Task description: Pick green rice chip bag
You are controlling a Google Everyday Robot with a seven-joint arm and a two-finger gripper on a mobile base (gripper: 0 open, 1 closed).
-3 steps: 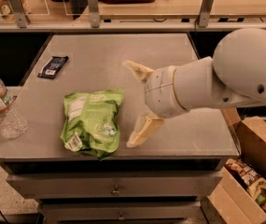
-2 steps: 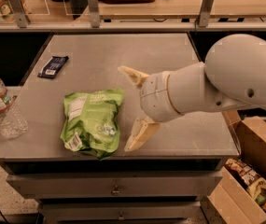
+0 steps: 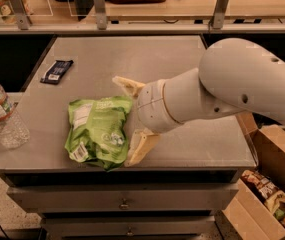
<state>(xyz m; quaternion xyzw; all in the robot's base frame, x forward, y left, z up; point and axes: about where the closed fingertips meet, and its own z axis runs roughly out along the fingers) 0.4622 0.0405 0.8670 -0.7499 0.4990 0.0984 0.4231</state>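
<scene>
The green rice chip bag [image 3: 98, 131] lies flat near the front edge of the grey metal table [image 3: 132, 59], bright lime green with white label patches. My gripper [image 3: 130, 119] is open at the bag's right side. One cream finger [image 3: 127, 85] is past the bag's far right corner, the other finger [image 3: 139, 146] is by its near right edge. The jaws stand wide apart, and the bag's right edge lies just inside the span between them. The white arm [image 3: 232, 89] reaches in from the right.
A clear plastic water bottle [image 3: 2, 119] stands at the table's left front edge. A small dark flat wrapper [image 3: 56, 71] lies at the back left. A cardboard box [image 3: 267, 184] with snacks sits on the floor at the right. Drawers are below the tabletop.
My gripper and arm have moved left toward the bag; the fingers now reach the bag's right edge. The bag has not moved.
</scene>
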